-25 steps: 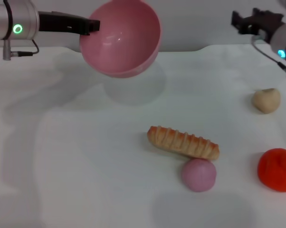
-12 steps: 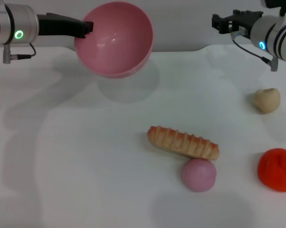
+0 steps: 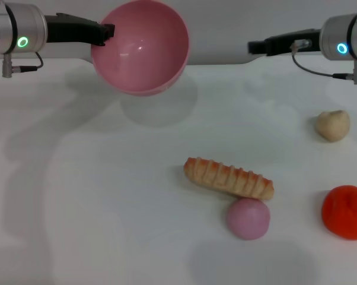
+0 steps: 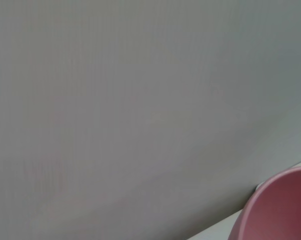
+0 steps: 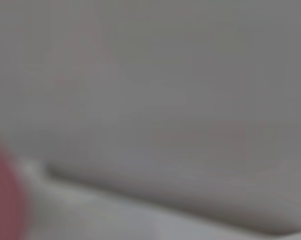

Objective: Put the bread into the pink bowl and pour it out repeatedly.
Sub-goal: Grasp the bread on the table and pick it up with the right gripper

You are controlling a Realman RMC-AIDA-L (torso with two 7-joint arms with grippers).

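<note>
Holding the pink bowl (image 3: 140, 47) aloft by its rim, your left claw (image 3: 106, 31) sits at the bowl's near-left edge, clamped on it, with the bowl tipped so its empty hollow faces toward you above the surface (image 3: 95, 196). Below and well forward of that claw lies the bread (image 3: 228, 179), flat on the surface, its long axis running across from the bowl's side toward the right and slightly nearer you. Its far-right end touches the small pink ball (image 3: 248, 218). Your right claw (image 3: 254, 47) hangs high behind the bread, well apart from it, yet it looks the freer arm for the pick; you cannot tell how wide it stands. A beige lump (image 3: 332, 125) and a red object (image 3: 346, 212) lie beyond, on its outer side.
</note>
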